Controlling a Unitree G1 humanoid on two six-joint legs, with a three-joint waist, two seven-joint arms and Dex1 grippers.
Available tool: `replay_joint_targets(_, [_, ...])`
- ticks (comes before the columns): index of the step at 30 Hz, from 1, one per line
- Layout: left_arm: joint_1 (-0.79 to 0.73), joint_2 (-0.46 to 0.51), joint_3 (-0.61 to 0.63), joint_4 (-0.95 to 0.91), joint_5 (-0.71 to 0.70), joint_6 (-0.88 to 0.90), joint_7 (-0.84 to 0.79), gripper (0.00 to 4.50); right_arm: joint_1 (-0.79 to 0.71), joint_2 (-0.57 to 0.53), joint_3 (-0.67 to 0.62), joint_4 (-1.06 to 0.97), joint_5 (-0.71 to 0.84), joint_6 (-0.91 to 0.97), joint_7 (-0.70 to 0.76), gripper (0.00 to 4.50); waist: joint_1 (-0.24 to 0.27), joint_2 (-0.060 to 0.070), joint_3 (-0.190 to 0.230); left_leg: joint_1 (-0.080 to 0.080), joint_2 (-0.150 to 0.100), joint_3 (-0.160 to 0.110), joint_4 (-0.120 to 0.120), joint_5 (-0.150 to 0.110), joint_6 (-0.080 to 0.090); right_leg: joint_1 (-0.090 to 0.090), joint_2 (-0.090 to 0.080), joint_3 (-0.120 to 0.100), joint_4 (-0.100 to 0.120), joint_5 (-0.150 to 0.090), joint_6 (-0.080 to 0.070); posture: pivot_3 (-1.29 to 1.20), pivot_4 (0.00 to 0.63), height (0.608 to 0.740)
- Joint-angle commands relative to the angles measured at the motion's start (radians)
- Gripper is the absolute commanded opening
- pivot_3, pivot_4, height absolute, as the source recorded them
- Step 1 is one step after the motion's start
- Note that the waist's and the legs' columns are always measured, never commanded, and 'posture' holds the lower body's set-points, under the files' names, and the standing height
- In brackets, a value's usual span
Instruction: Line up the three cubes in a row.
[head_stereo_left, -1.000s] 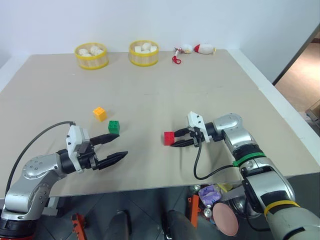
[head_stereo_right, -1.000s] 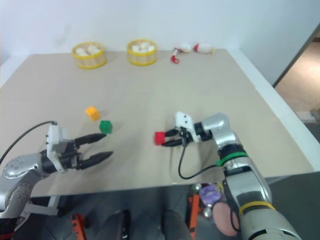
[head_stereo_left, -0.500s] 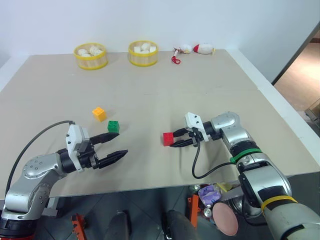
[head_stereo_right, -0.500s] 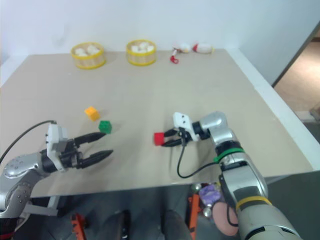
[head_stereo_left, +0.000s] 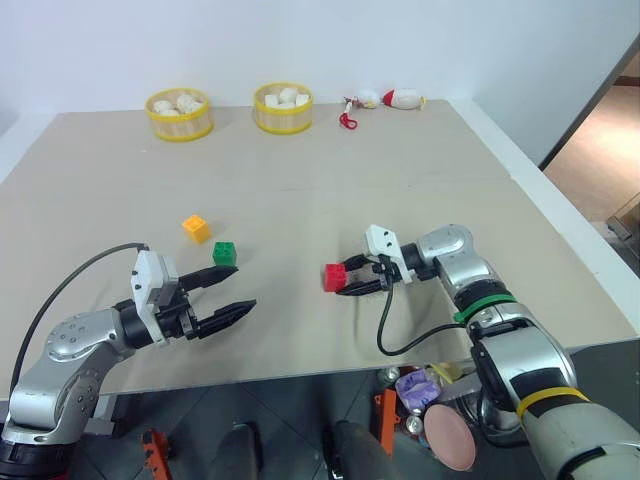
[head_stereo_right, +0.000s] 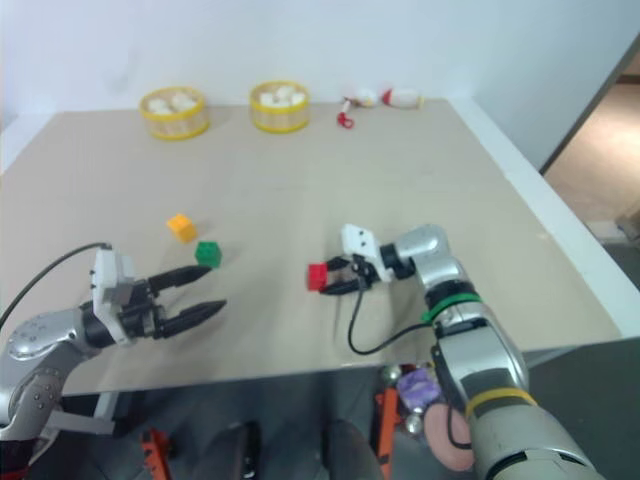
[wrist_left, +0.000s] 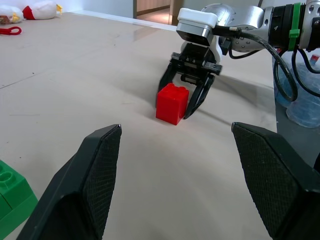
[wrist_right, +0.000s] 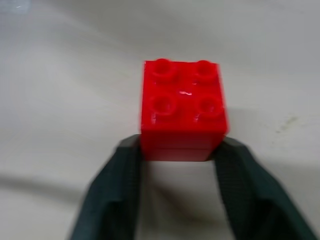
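The red cube stands on the table right of centre, studs up. My right gripper reaches in from the right, open, its two fingers close along the cube's sides; in the right wrist view the red cube sits between the fingertips. The green cube and the yellow-orange cube lie close together to the left, the yellow-orange one farther back. My left gripper hovers open just in front of the green cube, nothing between its fingers.
Two yellow round baskets of white lumps stand at the table's far edge, with small toys to their right. The table's right edge runs close to my right arm.
My right gripper's fingers have spread from their grip on the red cube, which rests on the table. The left arm has stayed still.
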Motion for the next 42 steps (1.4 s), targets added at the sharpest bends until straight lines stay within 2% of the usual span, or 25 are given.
replay_joint_targets(1, [0.003, -0.001, 0.017, -0.041, -0.012, -0.006, 0.003, 3.65, -0.029, -0.002, -0.010, 0.009, -0.008, 0.000, 0.009, 2.62, 0.000, 0.000, 0.000, 0.000, 0.000, 0.000, 0.000, 0.000, 0.000, 0.000, 0.000, 0.000, 0.000, 0.000, 0.000, 0.00, 0.150, 0.740])
replay_joint_targets(6, [-0.001, -0.005, 0.011, -0.037, -0.010, -0.007, 0.004, 3.65, -0.038, -0.027, -0.017, -0.006, 0.000, 0.015, 0.039, 2.62, 0.001, 0.000, 0.000, 0.000, 0.000, 0.000, 0.000, 0.000, 0.000, 0.000, 0.000, 0.001, 0.000, 0.000, 0.000, 0.00, 0.150, 0.740])
replay_joint_targets(13, [-0.011, 0.000, 0.019, -0.022, -0.012, -0.007, -0.005, 3.65, -0.058, -0.137, 0.018, -0.063, 0.032, 0.052, 0.152, 2.62, 0.004, 0.000, 0.000, -0.001, -0.001, 0.001, 0.000, 0.000, 0.000, 0.000, -0.001, 0.001, 0.000, -0.001, 0.001, 0.00, 0.150, 0.740])
replay_joint_targets(17, [0.001, -0.005, 0.047, -0.012, -0.022, -0.002, 0.015, 3.65, -0.098, -0.191, -0.015, -0.039, 0.014, 0.023, 0.134, 2.62, 0.003, 0.000, 0.000, -0.001, 0.000, 0.001, 0.000, 0.000, 0.000, -0.001, -0.001, 0.001, 0.000, -0.001, 0.001, 0.00, 0.150, 0.740])
replay_joint_targets(22, [0.080, -0.052, 0.101, -0.050, -0.070, 0.046, 0.122, 3.65, -0.161, -0.216, -0.089, -0.043, 0.061, 0.040, 0.054, 2.62, -0.003, 0.000, 0.000, 0.000, 0.000, 0.002, -0.001, 0.000, 0.000, -0.001, 0.000, 0.002, 0.000, 0.000, 0.000, 0.00, 0.150, 0.740])
replay_joint_targets(27, [0.160, -0.176, 0.138, -0.112, -0.089, 0.107, 0.363, 3.65, -0.243, -0.153, -0.214, -0.030, 0.126, 0.082, -0.189, 2.62, -0.001, 0.001, 0.001, -0.001, 0.000, 0.002, 0.000, -0.001, 0.000, -0.002, -0.001, 0.003, 0.000, -0.001, 0.001, 0.00, 0.150, 0.740])
replay_joint_targets(31, [0.182, -0.245, 0.143, -0.152, -0.054, 0.149, 0.537, 3.65, -0.230, -0.066, -0.259, -0.121, 0.165, 0.145, -0.306, 2.62, 0.001, 0.000, 0.000, 0.000, 0.000, 0.001, 0.000, -0.001, 0.000, -0.001, 0.000, 0.003, 0.000, 0.000, 0.001, 0.00, 0.150, 0.740])
replay_joint_targets(37, [0.108, -0.284, 0.117, -0.123, 0.001, 0.207, 0.707, 3.65, -0.079, 0.051, -0.242, -0.465, 0.239, 0.318, -0.371, 2.62, 0.005, 0.000, 0.000, -0.003, 0.000, 0.000, 0.002, -0.001, 0.000, -0.001, 0.000, 0.003, 0.000, 0.001, 0.004, 0.00, 0.150, 0.740])
replay_joint_targets(42, [0.006, -0.288, 0.078, -0.055, 0.060, 0.247, 0.768, 3.65, 0.045, 0.066, -0.193, -0.687, 0.270, 0.438, -0.356, 2.62, 0.011, 0.000, 0.000, -0.006, -0.001, 0.001, 0.003, -0.001, 0.000, -0.002, -0.001, 0.002, -0.001, 0.004, 0.009, 0.00, 0.150, 0.740])
